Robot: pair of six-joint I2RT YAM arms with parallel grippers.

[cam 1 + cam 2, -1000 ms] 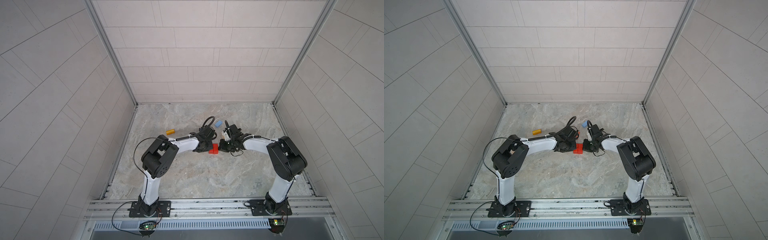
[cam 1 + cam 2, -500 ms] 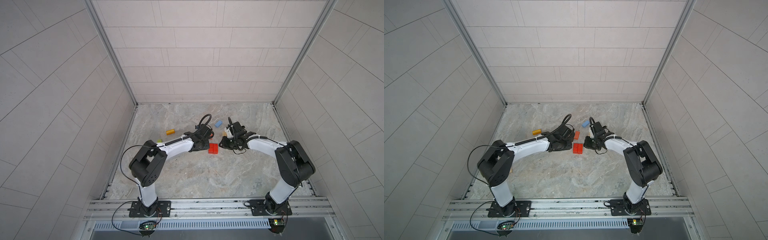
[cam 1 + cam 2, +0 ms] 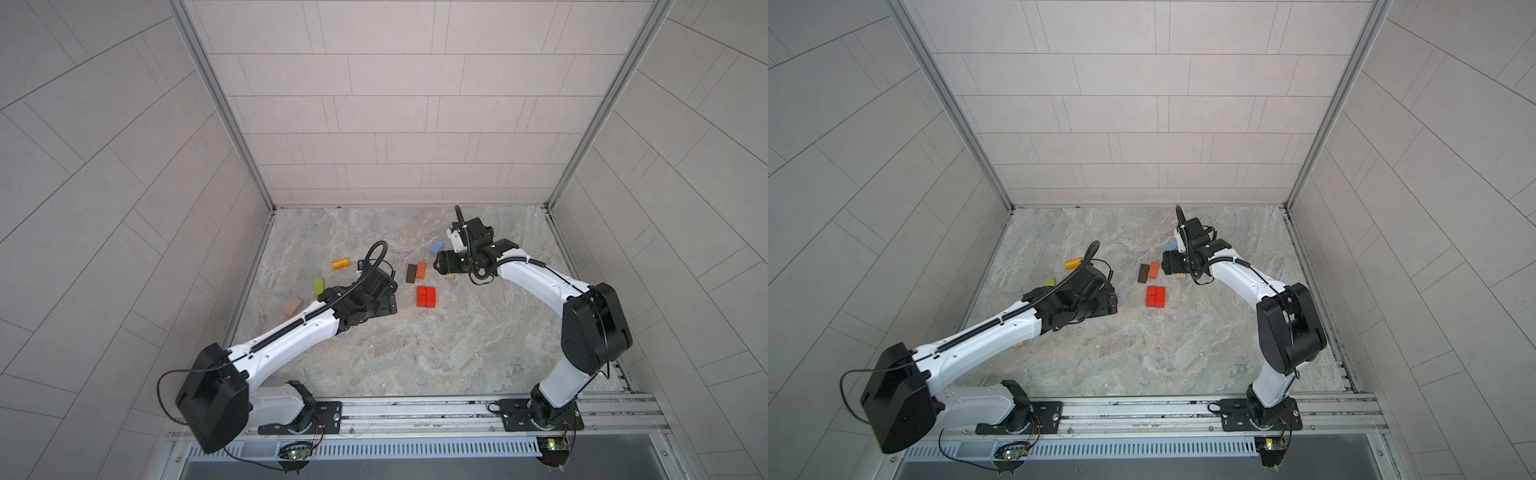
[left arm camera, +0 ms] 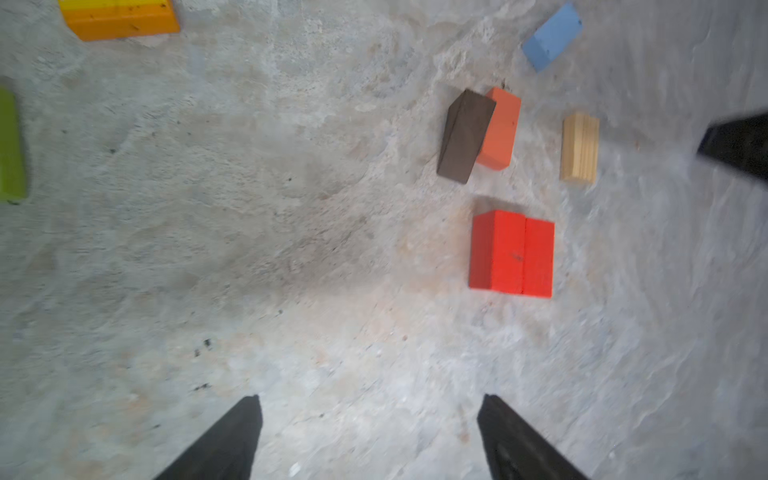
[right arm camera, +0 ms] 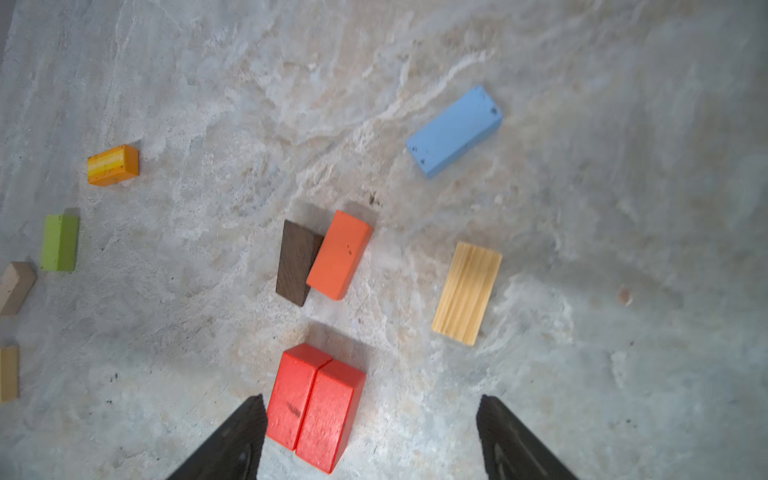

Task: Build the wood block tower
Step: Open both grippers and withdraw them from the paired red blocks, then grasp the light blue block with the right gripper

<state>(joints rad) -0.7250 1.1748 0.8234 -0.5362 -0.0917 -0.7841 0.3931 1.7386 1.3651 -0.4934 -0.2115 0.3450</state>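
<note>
Two red blocks point(image 3: 426, 296) are lying side by side, touching, on the grey marbled tabletop point(image 3: 415, 353). A dark brown block point(image 3: 411, 273) is leaning against an orange block point(image 3: 422, 270) just behind them; the remaining blocks are lying scattered. No tower is standing. The left gripper point(image 4: 370, 440) and right gripper point(image 5: 370, 436) are hovering with jaws spread, holding nothing. Pale tiled walls point(image 3: 395, 104) are enclosing the surface.

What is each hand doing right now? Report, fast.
Left hand: open, holding nothing.
Right hand: open, holding nothing, near the natural wood block.
</note>
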